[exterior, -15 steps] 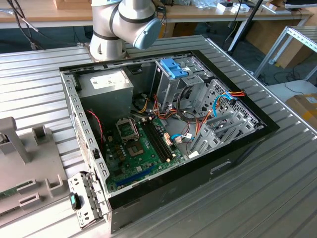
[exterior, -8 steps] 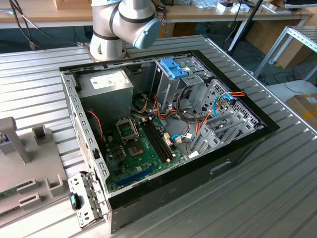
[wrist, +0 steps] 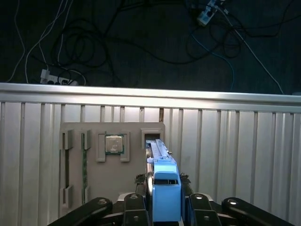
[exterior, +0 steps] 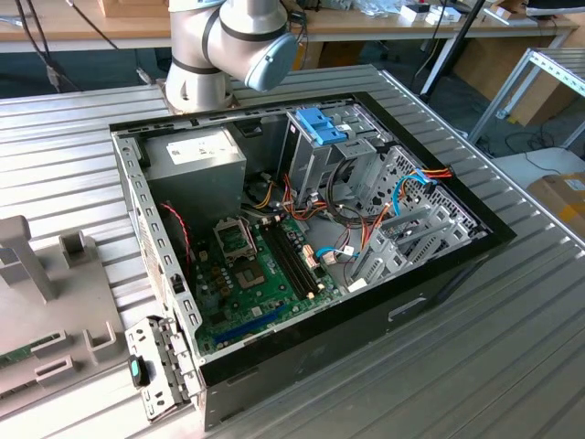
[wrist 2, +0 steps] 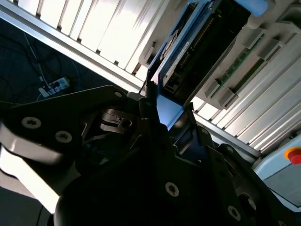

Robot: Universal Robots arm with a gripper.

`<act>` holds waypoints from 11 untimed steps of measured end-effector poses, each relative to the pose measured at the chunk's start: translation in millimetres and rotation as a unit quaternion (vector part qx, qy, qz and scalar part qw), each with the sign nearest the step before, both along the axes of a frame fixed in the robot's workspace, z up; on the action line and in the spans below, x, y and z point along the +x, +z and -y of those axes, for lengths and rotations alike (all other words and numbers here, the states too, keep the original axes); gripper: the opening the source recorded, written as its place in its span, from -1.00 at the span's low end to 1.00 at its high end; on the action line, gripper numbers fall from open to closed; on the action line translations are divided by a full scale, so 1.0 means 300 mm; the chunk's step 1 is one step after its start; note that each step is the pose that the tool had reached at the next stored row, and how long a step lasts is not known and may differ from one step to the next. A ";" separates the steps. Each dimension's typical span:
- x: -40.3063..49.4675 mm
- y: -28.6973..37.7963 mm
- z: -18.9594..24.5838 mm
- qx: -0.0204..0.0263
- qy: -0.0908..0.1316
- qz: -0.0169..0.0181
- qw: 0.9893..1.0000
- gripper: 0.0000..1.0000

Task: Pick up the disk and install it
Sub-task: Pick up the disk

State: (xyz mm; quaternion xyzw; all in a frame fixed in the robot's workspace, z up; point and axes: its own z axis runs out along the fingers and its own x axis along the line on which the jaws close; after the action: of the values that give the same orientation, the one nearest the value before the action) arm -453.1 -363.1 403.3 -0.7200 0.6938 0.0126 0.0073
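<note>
In the first wrist view the disk (wrist: 159, 153) is seen edge-on: a thin grey metal slab with a bright blue plastic carrier (wrist: 167, 195) along its whole length. My gripper (wrist: 167, 209) has a black finger pressed against each side of the carrier, shut on the disk. The disk's far end only overlaps the notch of a grey fixture plate (wrist: 131, 179) in view; the disk is held in the air above the plate. The second wrist view shows the disk (wrist 2: 176, 52) running away from the gripper (wrist 2: 162, 117) over the slatted table.
The fixture plate also carries a processor chip (wrist: 113, 144) and a memory stick (wrist: 84, 165). Beyond the table edge (wrist: 150, 92) lie floor cables. The open computer case (exterior: 302, 229) holds a silver drive cage with a blue latch (exterior: 322, 123) and a grey power supply (exterior: 194, 155).
</note>
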 end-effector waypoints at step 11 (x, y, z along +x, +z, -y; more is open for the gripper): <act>0.000 0.077 0.000 0.000 0.000 0.000 1.000 -0.27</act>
State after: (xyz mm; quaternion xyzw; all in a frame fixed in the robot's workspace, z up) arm -453.1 -363.1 426.3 -0.7200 0.6938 0.0124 0.0075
